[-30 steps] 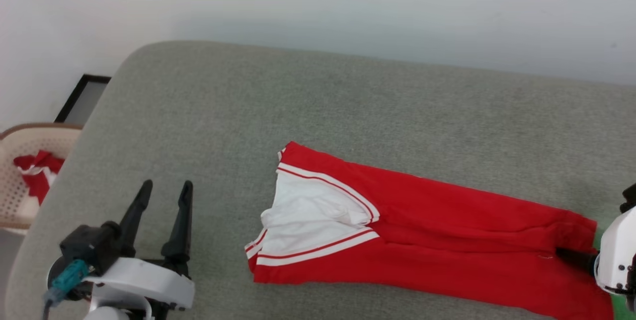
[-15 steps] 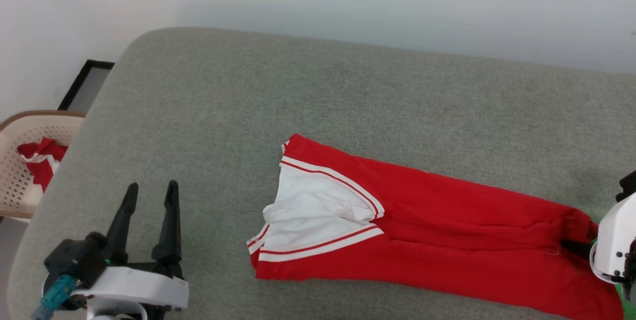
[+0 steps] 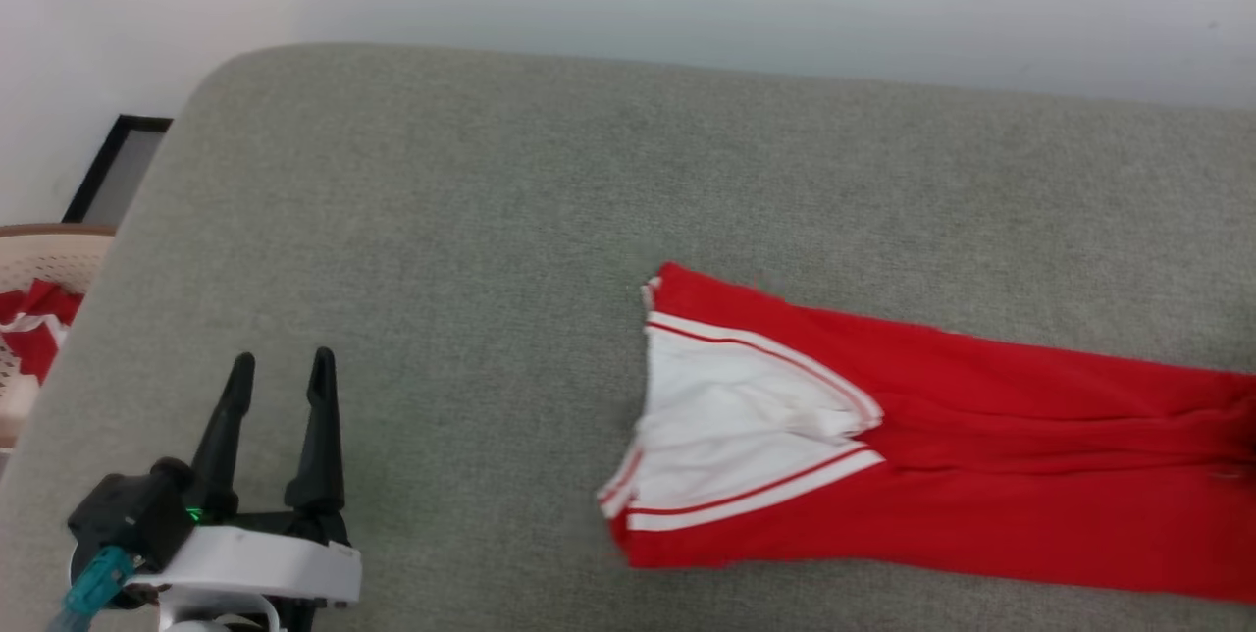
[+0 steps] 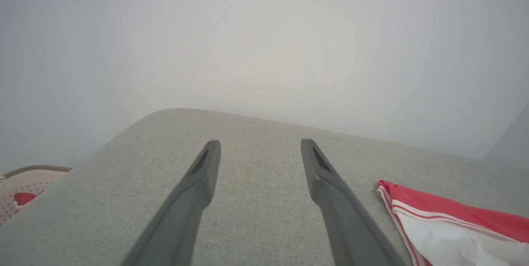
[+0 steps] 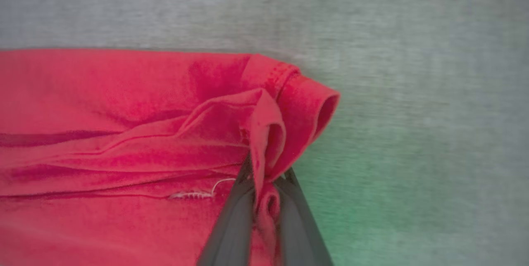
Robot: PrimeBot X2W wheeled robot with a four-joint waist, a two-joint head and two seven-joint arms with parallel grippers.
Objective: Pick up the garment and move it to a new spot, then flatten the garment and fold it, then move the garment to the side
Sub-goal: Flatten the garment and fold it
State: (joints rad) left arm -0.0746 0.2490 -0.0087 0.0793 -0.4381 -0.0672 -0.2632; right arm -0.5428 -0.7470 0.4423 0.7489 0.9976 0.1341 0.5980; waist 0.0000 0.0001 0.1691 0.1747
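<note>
Soft cloth garment [image 3: 1030, 514], rough matt woven cushion [image 3: 442, 220], perf. plastic basket [image 3: 44, 264]

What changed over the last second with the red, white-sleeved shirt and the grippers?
The right gripper shut on the hem of the red, white-sleeved shirt and dragged it toward the robot's right across the grey fabric cushion. The left gripper stayed open, apart from it.
</note>
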